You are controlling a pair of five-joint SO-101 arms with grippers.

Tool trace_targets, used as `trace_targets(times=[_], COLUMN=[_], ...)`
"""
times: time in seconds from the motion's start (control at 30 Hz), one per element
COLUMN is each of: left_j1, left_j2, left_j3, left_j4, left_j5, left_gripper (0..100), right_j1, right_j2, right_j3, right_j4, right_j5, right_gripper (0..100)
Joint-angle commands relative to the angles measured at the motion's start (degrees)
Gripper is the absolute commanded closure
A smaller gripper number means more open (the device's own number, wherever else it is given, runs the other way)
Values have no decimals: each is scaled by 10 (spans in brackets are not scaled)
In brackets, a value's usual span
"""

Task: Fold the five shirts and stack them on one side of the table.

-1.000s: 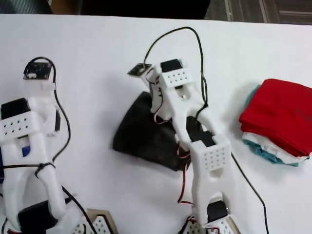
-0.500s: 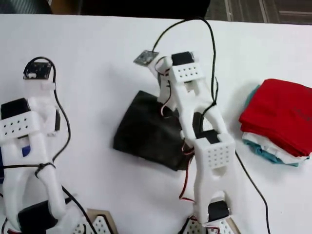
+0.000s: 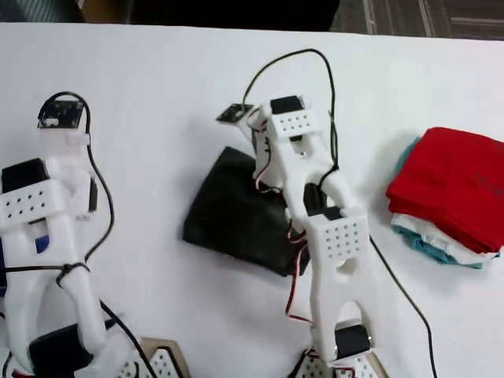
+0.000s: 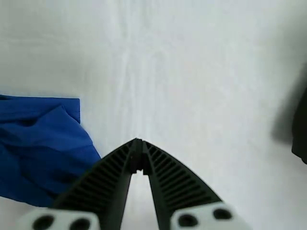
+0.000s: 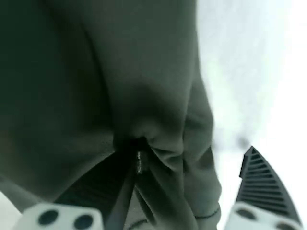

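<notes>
A black shirt [image 3: 228, 213] lies folded in the middle of the white table [image 3: 150, 63], under the right arm [image 3: 287, 126]. The right wrist view looks close down on this shirt [image 5: 96, 72]. My right gripper [image 5: 192, 153] is open over it, one finger [image 5: 120, 182] pressed into a gathered fold, the other finger [image 5: 259, 182] standing apart beside the shirt's edge. A blue shirt [image 4: 38, 143] lies crumpled beside my left gripper [image 4: 138, 146], which is shut and holds nothing above bare table. The left arm [image 3: 39, 197] stands at the table's left side.
A stack of folded shirts [image 3: 449, 185], red on top with white and teal below, sits at the table's right edge. Black cables [image 3: 327, 94] loop from the right arm. The far half of the table is bare white surface.
The right arm's wrist swung right and away from the shirt, then came back left and lower over it. The black shirt's outline barely shifted. The left arm stayed still.
</notes>
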Motion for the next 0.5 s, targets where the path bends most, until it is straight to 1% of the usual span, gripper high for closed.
trace_targets(times=[0.0, 0.1, 0.17, 0.33, 0.47], left_j1=[-5, -6, -6, -6, -6], left_j2=[-23, -23, -23, -23, -23], left_j3=[-3, -3, -3, -4, -5], left_j4=[-6, -7, -7, -7, -8], left_j5=[0, 0, 0, 0, 0], left_gripper=[972, 972, 972, 972, 972], right_j1=[-41, -77, -87, -78, -65], right_j2=[9, -2, -9, -30, -26], right_j3=[25, 68, 89, 120, 118], right_j4=[12, 12, 11, 9, 8], right_j5=[5, 5, 1, 1, 1], right_gripper=[686, 686, 686, 686, 687])
